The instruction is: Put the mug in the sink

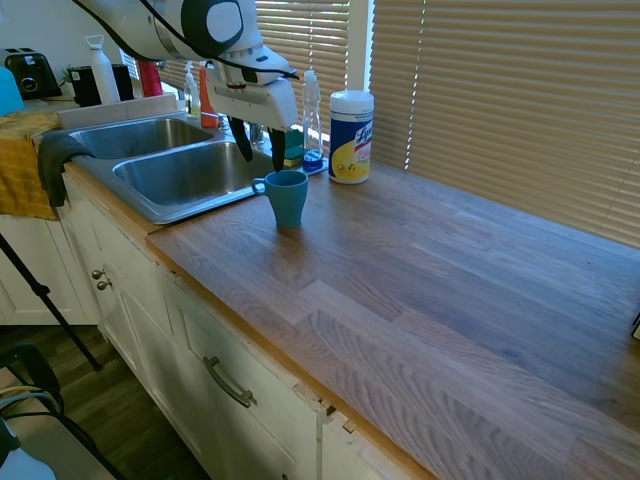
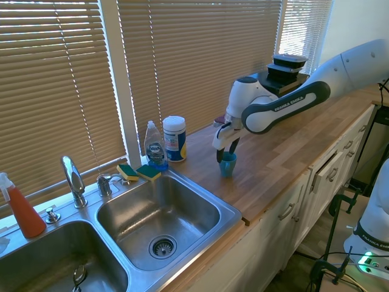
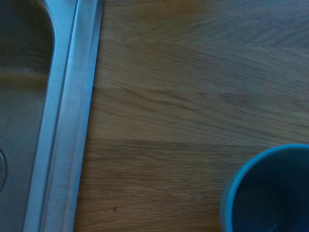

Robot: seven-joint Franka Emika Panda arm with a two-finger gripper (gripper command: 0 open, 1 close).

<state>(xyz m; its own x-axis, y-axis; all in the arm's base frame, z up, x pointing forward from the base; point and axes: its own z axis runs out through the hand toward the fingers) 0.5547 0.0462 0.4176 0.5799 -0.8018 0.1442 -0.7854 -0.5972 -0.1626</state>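
Observation:
The teal-blue mug (image 1: 287,197) (image 2: 228,164) stands upright on the wooden countertop, a short way from the sink's rim (image 1: 150,207) (image 2: 234,214), with its handle turned toward the sink. My gripper (image 1: 260,155) (image 2: 226,152) hangs open just above the mug, slightly to its sink side, with nothing between the fingers. The wrist view shows the mug's open top (image 3: 270,193) and the steel sink rim (image 3: 67,121) with bare wood between them. The near basin of the sink holds nothing.
A white-and-yellow wipes canister (image 1: 351,137) (image 2: 174,139), a dish soap bottle (image 1: 312,120) (image 2: 155,146) and sponges (image 2: 138,172) stand behind the sink by the blinds. The chrome faucet (image 2: 74,180) rises at the back, with an orange spray bottle (image 2: 24,212) beside it. Stacked black containers (image 2: 285,67) sit further along the counter.

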